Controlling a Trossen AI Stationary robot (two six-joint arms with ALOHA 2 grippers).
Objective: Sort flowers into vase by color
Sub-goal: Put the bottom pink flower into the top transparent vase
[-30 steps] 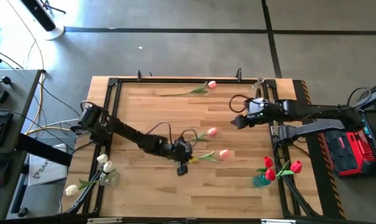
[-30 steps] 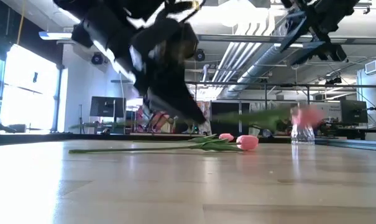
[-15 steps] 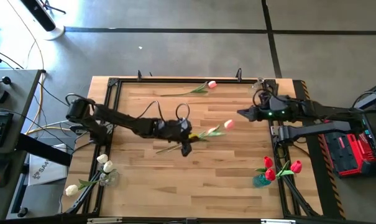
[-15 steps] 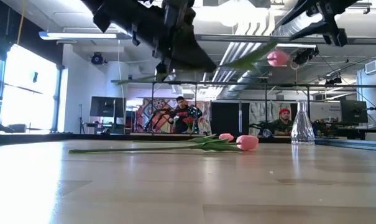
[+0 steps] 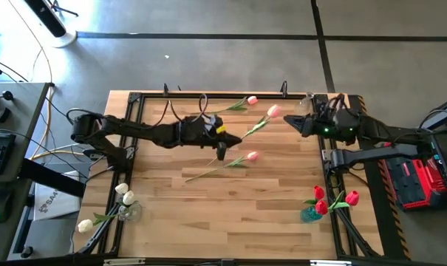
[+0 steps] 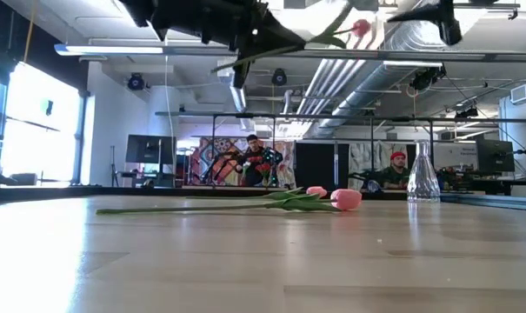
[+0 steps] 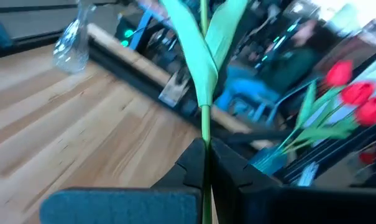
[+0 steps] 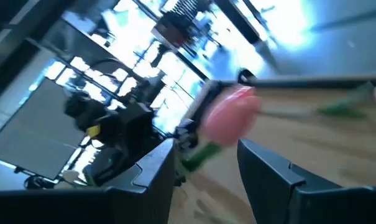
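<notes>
My left gripper (image 5: pixel 222 142) is up over the table's middle, shut on a pink tulip (image 5: pixel 273 111) whose head points toward my right gripper (image 5: pixel 289 120). The right gripper is open near the far right corner. In its wrist view the pink head (image 8: pixel 231 115) shows just ahead of the open fingers, and I see no touch. A second pink tulip (image 5: pixel 251 157) lies flat on the wood. A third pink tulip (image 5: pixel 251 100) lies by the far edge. White tulips (image 5: pixel 125 196) stand in a vase at the near left, and red tulips (image 5: pixel 323 203) in a blue vase at the near right. My left gripper pinches the pink tulip's green stem (image 7: pixel 206 140) between its two fingers, just below the leaves (image 7: pixel 200 56). The fingers lie across the stem. The flower is lifted clear of the table and slants up toward the far right, head foremost (image 6: pixel 360 26).
An empty clear glass vase (image 7: pixel 73 46) stands at the far right corner beside the black frame rail (image 5: pixel 323 159). The frame runs round the wooden top. People sit in the room beyond the table (image 6: pixel 254 156). Bare wood lies along the near half (image 5: pixel 230 214).
My left gripper has risen from the near middle of the table and moved toward the far edge, carrying a pink tulip that lay on the wood; the flower is now lifted clear and turned toward the right arm. My right gripper has moved toward the far edge.
</notes>
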